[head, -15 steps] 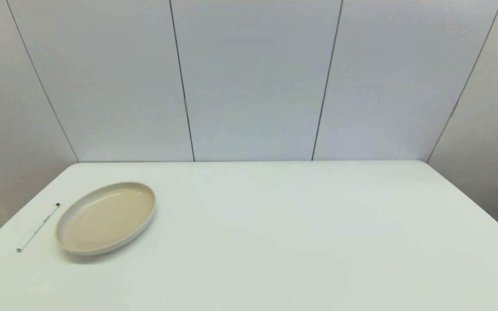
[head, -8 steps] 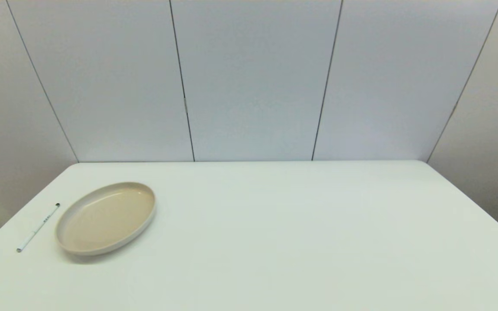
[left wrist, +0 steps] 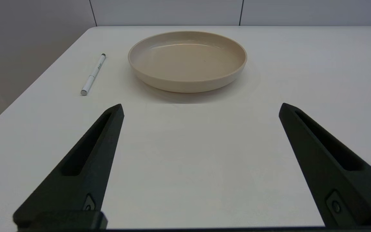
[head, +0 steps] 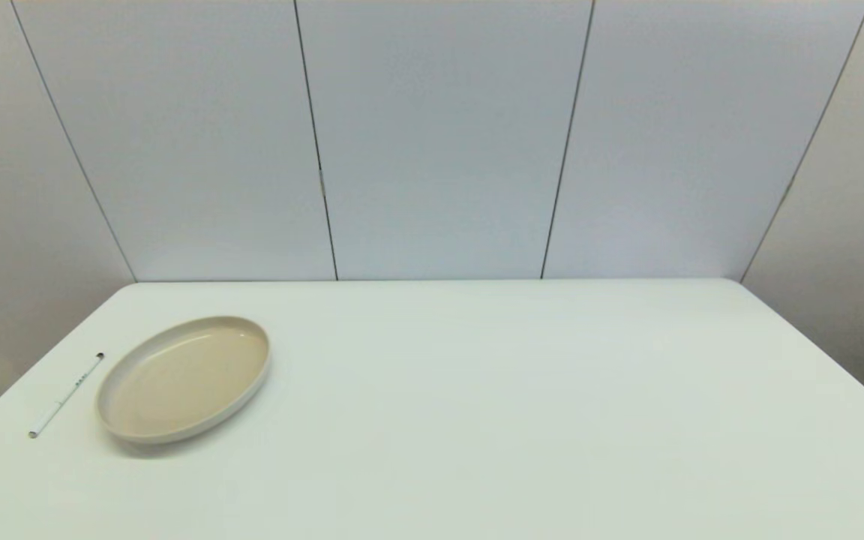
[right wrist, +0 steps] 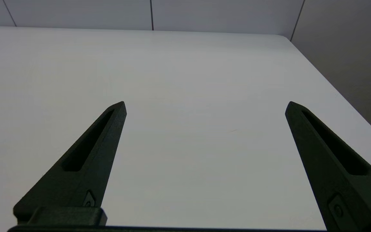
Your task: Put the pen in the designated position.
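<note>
A plain white bench [head: 477, 420] is filling the lower half of the head view, with pale wall panels [head: 439, 142] standing behind its far edge. Neither arm is showing in that view.

A slim white pen with a small dark tip and tiny dark print mid-barrel [head: 66, 395] is lying flat on the bench at the far left, close to the left edge. Its dark tip is pointing toward the far side, and the barrel is slanting so that the near end is sitting farther left. Just to the right of it, apart and not touching, a beige oval dish is resting on the bench; nothing is lying inside it.

The left hand [left wrist: 201, 108] is hovering at the near side of the bench, released — its two long black fingers [left wrist: 89, 154] are spread wide apart, gripping nothing. The dish is lying beyond the hand, and the pen is lying beyond and to the left of it.

The right hand [right wrist: 205, 106] is likewise released, its black fingers [right wrist: 89, 154] spread wide over bare white bench on the right side — well apart from pen and dish.
</note>
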Robot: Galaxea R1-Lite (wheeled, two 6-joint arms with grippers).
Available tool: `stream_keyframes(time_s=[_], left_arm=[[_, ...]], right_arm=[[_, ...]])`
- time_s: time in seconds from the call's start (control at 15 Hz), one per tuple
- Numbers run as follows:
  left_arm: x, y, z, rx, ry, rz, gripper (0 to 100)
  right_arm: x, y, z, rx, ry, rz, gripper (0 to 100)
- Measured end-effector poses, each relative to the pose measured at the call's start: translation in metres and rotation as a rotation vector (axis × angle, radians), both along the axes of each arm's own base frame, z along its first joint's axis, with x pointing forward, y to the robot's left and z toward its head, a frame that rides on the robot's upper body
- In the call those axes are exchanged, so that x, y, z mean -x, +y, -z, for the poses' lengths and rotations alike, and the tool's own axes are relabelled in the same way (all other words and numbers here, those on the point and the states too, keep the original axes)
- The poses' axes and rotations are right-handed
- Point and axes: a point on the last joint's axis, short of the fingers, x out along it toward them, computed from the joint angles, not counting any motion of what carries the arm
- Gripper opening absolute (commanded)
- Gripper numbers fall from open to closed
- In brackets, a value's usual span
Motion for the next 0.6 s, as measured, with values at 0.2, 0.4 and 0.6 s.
stream_keyframes(time_s=[0.2,0.4,0.6], left_arm=[[0.0000,0.0000,0.0000,0.000,0.000,0.000,100],[0.0000,0.0000,0.0000,0.000,0.000,0.000,100],[0.0000,0.0000,0.0000,0.000,0.000,0.000,100]], right_arm=[[0.0000,0.0000,-0.0001,0.000,-0.001,0.000,100],[0.0000,0.0000,-0.0002,0.003,-0.002,-0.001,100],[0.0000,0.0001,-0.0001,0.006,-0.001,-0.003,100]])
